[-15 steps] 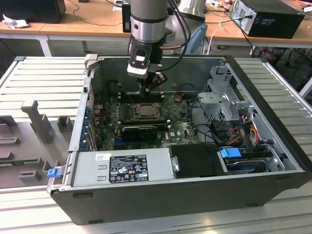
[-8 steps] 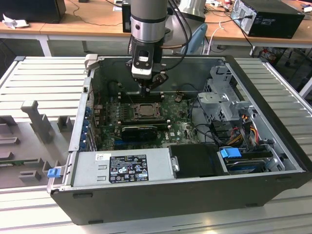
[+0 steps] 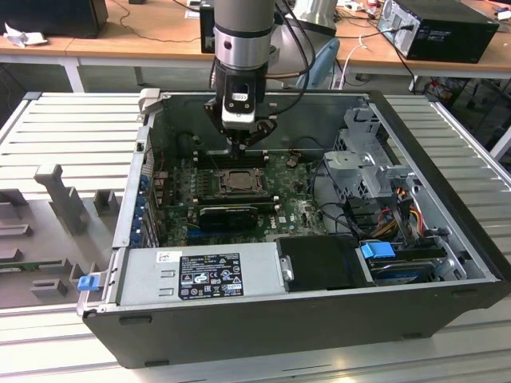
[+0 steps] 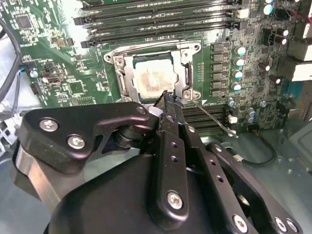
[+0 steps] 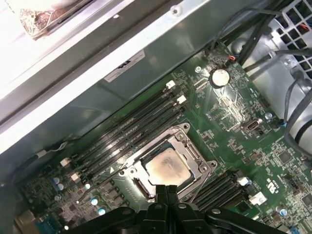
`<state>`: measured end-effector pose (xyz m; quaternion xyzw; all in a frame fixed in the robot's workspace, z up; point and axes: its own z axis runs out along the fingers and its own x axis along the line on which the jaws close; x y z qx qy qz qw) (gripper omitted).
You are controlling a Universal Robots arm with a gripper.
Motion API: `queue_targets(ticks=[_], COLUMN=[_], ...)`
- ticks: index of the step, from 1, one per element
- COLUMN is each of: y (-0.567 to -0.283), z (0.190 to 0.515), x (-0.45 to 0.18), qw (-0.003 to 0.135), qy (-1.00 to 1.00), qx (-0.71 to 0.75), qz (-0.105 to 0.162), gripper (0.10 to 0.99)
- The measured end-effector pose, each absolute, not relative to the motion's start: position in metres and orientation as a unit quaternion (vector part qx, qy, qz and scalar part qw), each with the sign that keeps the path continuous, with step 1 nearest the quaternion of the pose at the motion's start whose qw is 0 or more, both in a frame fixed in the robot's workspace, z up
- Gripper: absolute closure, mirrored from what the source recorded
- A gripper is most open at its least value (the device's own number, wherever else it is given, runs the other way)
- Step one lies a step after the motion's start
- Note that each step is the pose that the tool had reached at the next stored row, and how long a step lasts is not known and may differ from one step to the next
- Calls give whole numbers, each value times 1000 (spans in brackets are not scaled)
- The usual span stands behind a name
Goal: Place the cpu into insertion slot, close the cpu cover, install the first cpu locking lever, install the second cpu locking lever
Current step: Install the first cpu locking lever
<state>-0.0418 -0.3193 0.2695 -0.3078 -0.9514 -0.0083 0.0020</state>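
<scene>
Ribbed grey metal tabletop (image 3: 64,128) carries open black computer case (image 3: 319,319), green motherboard (image 5: 229,112) inside. Black pincer (image 5: 166,190), fingers together, is at the rim of the square black-and-metal insertion slot (image 5: 183,129). Thin metal-frame cpu cover (image 5: 192,153) lies shut over the silvery-beige square cpu (image 5: 166,166), seated in the slot.

Lying open on a ribbed grey table (image 3: 72,128): a dark computer case (image 3: 319,331). Along its wall nearest the exterior camera, a grey power supply (image 3: 200,275), a blue latch (image 3: 84,281) near it, then a black shroud (image 3: 319,262) and a blue-tabbed drive bay (image 3: 377,250). Deeper inside, long black memory slots (image 5: 131,129) and a coin cell (image 5: 219,76). Grey fixtures (image 3: 60,199), possibly jigs, on the exterior view's left.
</scene>
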Motion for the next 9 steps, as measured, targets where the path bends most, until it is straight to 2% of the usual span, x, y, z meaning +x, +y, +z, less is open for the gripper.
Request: queue_targets(ticks=[9], y=[-319], z=[269], x=[-42], qw=[3], qy=[-967], qx=[-253], qz=[-8], gripper=[980])
